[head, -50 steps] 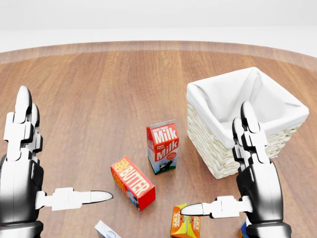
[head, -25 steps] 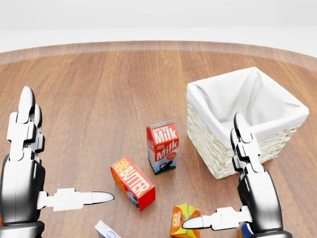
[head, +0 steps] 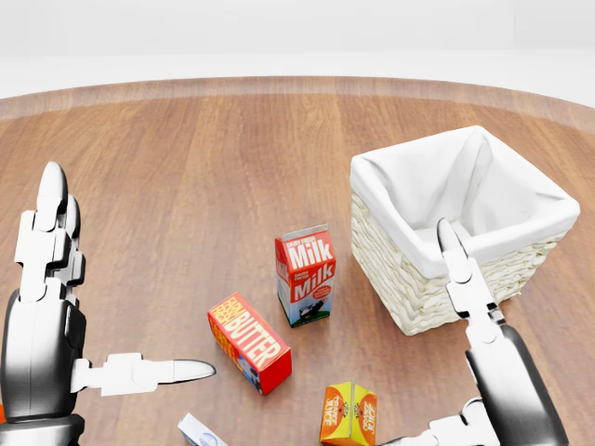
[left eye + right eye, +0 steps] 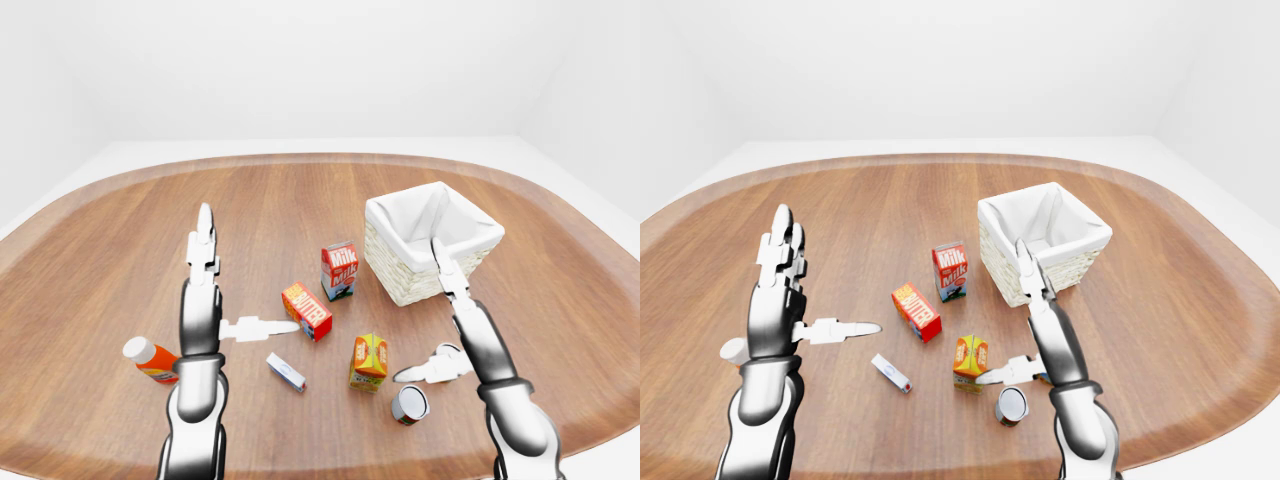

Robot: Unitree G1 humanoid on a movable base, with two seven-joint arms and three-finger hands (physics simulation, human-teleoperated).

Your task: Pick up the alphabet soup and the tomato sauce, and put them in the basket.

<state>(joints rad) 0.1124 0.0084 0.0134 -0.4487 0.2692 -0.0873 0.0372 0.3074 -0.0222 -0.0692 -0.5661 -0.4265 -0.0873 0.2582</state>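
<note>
One can (image 4: pixel 410 403) lies on its side near the bottom of the left-eye view, its grey end facing me and its label unreadable; I cannot tell whether it is the soup or the sauce. A second can shows, partly hidden behind my right thumb. The white-lined wicker basket (image 4: pixel 398 272) stands at the upper right. My right hand (image 4: pixel 417 310) is open, fingers pointing up in front of the basket's wall, thumb tip just above the first can and apart from it. My left hand (image 4: pixel 248 272) is open at the left, fingers upright, thumb pointing at the butter box (image 3: pixel 248 342). Neither hand holds anything.
A milk carton (image 3: pixel 305 275) stands left of the basket. An orange juice carton (image 3: pixel 349 413) sits by the right thumb, and a small white-and-blue box (image 4: pixel 286 372) lies left of it. A white-capped orange bottle (image 4: pixel 150 360) lies behind my left forearm.
My right hand has sunk toward the bottom right of the head view and tilted, its thumb slipping mostly out of the frame. The left hand has barely moved. The objects stay put.
</note>
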